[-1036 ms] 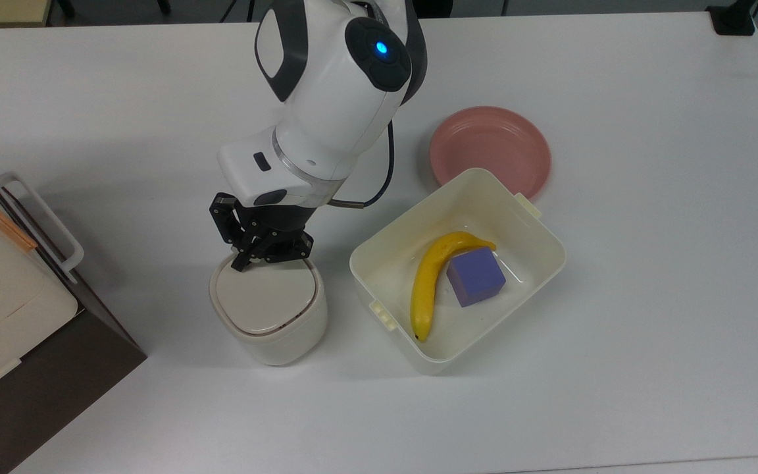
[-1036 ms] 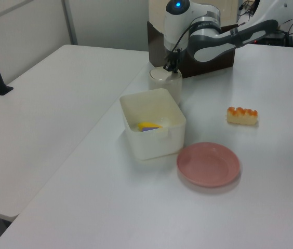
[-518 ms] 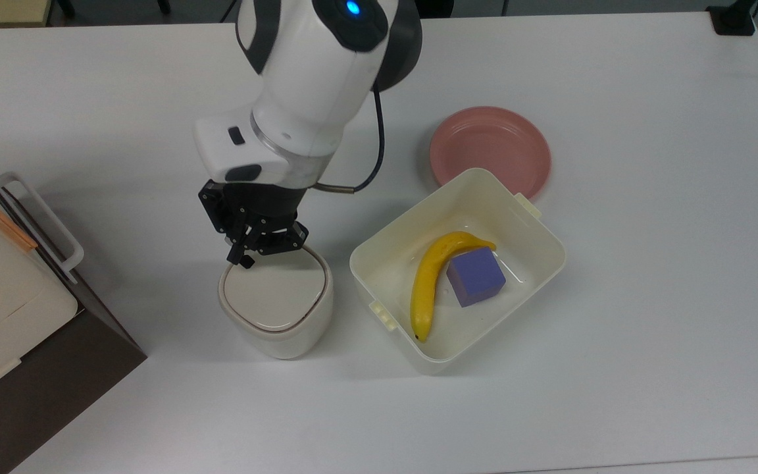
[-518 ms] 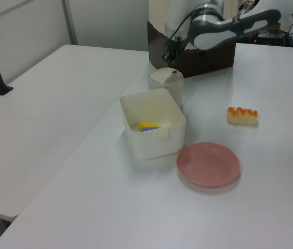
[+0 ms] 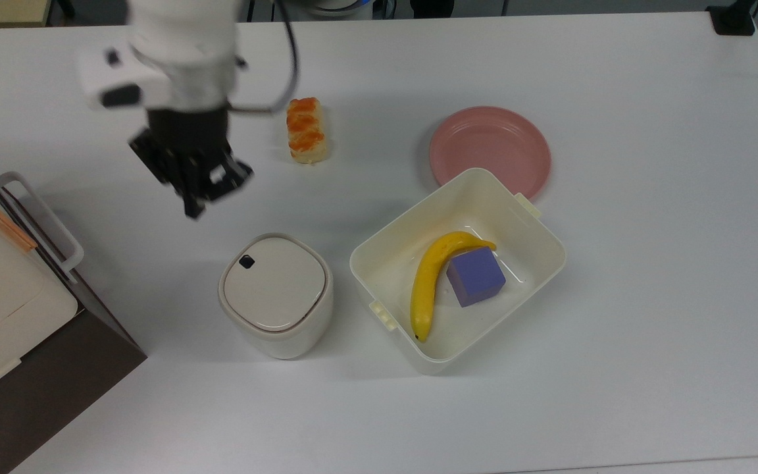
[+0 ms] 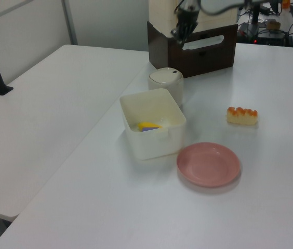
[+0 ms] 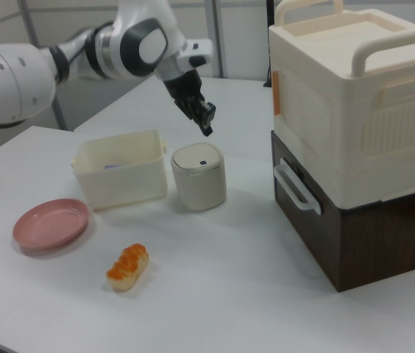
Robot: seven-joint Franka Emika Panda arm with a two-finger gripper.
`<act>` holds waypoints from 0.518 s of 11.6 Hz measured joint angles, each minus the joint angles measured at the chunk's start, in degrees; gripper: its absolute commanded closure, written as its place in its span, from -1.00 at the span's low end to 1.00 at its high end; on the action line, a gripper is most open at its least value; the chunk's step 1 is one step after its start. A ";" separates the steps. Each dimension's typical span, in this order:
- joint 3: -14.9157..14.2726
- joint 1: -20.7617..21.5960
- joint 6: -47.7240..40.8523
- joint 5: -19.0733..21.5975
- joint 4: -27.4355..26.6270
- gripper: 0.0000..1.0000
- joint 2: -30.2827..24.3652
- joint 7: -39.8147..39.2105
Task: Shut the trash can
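Lid [image 5: 274, 282] of the trash can [image 5: 276, 297] lay flat and closed; the can stood on the worktop [image 5: 616, 329] just beside the tub [image 5: 456, 268]. End effector [image 5: 202, 191] hung above, apart, grasping nothing; it was clenched. Closing seemed done; only retreat remained.

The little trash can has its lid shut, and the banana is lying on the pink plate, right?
Not quite. The trash can does have its lid shut, but the banana is not on the pink plate. The top view shows it lying inside the cream tub, next to a purple block. The plate sits bare behind the tub.
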 measured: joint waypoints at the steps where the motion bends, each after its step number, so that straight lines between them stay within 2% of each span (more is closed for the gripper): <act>1: -0.03 -1.77 -3.65 4.03 0.00 1.00 -1.98 -5.16; 2: -0.03 -3.02 -7.10 6.70 0.00 1.00 -3.43 -9.09; 6: -0.02 -5.67 -16.18 12.02 -0.02 0.96 -5.86 -18.48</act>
